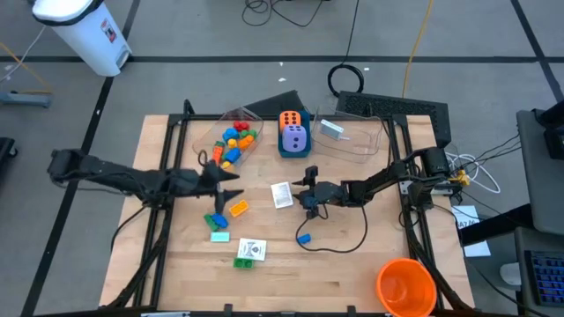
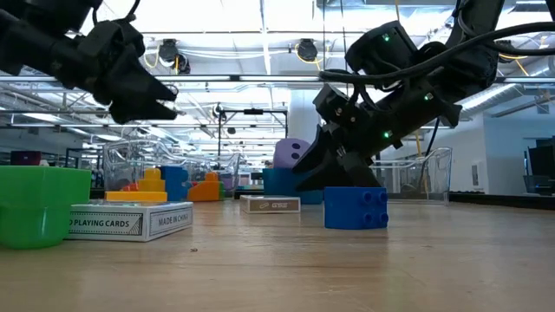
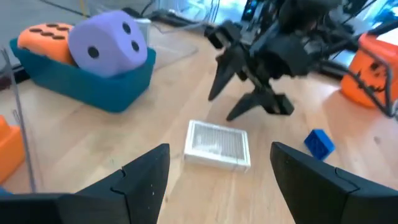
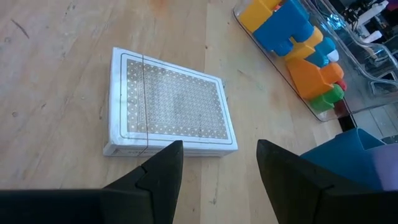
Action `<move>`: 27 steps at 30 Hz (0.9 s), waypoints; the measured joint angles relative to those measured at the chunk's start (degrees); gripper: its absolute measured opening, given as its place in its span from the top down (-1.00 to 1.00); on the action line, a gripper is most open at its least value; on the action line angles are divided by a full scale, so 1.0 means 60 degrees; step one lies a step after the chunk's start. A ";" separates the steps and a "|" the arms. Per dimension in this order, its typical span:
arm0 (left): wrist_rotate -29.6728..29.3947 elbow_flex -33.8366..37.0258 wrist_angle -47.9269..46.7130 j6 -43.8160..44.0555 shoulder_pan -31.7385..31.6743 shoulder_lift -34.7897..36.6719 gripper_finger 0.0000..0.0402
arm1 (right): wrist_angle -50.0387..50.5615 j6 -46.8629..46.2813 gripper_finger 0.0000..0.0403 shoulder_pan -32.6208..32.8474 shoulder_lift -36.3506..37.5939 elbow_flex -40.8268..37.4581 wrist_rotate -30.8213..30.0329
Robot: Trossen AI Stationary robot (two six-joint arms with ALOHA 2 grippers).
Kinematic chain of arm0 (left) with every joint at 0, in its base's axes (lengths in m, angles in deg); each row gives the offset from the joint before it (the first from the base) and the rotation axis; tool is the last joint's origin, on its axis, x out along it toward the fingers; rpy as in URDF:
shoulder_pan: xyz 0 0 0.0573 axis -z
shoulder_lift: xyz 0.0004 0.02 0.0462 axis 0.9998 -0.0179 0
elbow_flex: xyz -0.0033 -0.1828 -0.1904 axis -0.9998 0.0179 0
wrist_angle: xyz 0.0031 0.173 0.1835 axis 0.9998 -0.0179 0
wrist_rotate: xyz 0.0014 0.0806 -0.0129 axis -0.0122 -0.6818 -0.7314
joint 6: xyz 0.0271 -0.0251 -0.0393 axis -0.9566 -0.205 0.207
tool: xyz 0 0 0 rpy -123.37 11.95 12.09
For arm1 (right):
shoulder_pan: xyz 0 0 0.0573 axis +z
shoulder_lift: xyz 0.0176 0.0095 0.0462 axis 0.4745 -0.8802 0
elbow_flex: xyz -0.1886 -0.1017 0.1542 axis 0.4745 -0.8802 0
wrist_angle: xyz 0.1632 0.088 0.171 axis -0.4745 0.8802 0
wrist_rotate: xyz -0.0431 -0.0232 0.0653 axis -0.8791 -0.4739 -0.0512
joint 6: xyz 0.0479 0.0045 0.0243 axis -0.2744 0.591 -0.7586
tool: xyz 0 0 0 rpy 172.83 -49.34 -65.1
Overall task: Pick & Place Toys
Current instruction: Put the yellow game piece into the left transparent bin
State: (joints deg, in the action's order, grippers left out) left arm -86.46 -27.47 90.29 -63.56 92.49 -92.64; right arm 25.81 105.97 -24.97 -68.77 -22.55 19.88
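Observation:
A white card deck (image 1: pixel 281 195) lies flat on the wooden table (image 1: pixel 352 273) between my two grippers. My right gripper (image 4: pixel 219 149) stands open just to the deck's right (image 4: pixel 168 112), fingers low and slanting down, short of its edge. My left gripper (image 3: pixel 220 163) hangs open above the table to the deck's left, pointing at it (image 3: pixel 217 144). Loose toys lie near: an orange brick (image 1: pixel 238 209), blue and green bricks (image 1: pixel 216 220), a blue brick (image 1: pixel 304 238) and a playing-card box (image 1: pixel 250 251). More bricks fill a clear tub (image 1: pixel 231 141). An orange and a purple die (image 1: pixel 294 138) sit in a blue box.
A clear tub (image 1: pixel 348 136) stands at the back right beside the blue box (image 3: pixel 93 87). A big orange cup (image 1: pixel 405 286) stands at the near right corner. A cable loops on the table near the blue brick (image 1: pixel 339 242). The table's near middle holds no objects.

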 joint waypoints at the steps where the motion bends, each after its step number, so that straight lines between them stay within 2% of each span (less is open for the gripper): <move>1: -0.0354 -0.0033 0.0023 0.0036 0.0290 -0.0204 -0.42 | -0.0011 -0.0004 0.03 0.0000 0.0000 0.0000 0.0001; 6: -0.1354 -0.0430 -0.0442 0.0452 0.1216 -0.1293 -0.42 | -0.0021 -0.0078 0.03 0.0000 0.0000 0.0000 0.0004; 10: -0.1406 -0.1422 -0.2444 0.1234 0.1505 -0.2185 -0.42 | -0.0128 -0.0076 0.03 -0.0014 0.0000 -0.0001 0.0004; 16: -0.1224 -0.3147 -0.5200 0.2498 0.1599 -0.3526 -0.42 | -0.0164 -0.0290 0.03 -0.0153 0.0000 -0.0001 0.0022; 21: -0.0493 -0.4104 -0.5941 0.2831 0.1599 -0.4290 -0.42 | -0.0152 -0.0500 0.03 -0.0244 0.0000 0.0000 0.0033; 27: -0.0393 -0.4433 -0.6698 0.3231 0.1536 -0.4984 -0.42 | -0.0095 -0.0499 0.03 -0.0251 0.0000 0.0000 0.0494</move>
State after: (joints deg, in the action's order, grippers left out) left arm -88.82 -54.07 50.10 -44.17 101.70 -122.55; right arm 25.24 102.98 -26.48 -68.77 -22.55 22.85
